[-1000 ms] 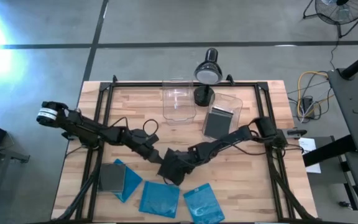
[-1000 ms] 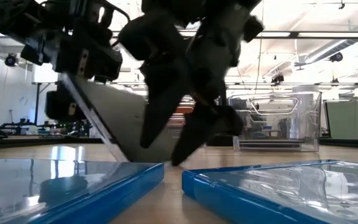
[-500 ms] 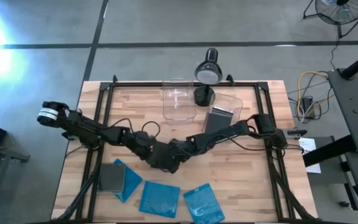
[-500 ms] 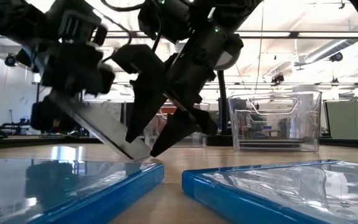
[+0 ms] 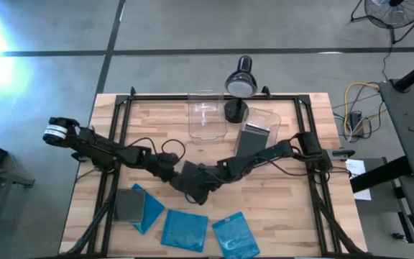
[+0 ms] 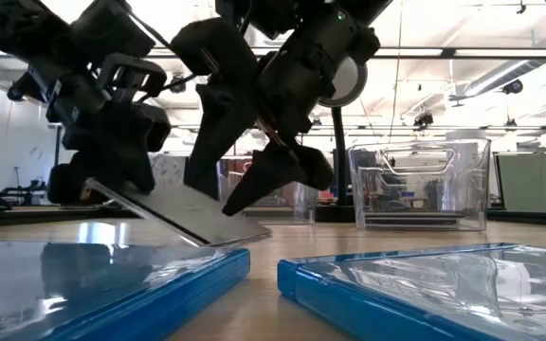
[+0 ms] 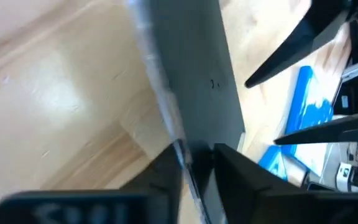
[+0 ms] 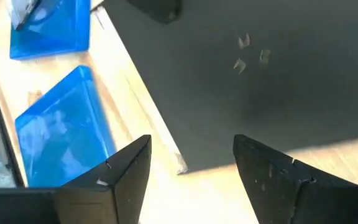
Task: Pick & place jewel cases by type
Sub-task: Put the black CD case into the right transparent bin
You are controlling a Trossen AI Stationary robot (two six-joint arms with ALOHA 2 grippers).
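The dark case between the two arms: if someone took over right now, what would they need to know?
Left gripper: shut on the dark case, holding it tilted, its low edge near the table.
Right gripper: open, right beside that case, not gripping.
Done: one dark case in the right bin; the other bin looks empty.
Left: the held case, three blue cases and a grey case at the front edge.

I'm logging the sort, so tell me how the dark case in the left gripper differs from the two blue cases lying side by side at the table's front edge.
The dark grey case is opaque; the blue cases are translucent. It is tilted, one edge pinched in the left gripper; they lie flat, untouched. The open right gripper hovers over it, not them. All are thin cases.
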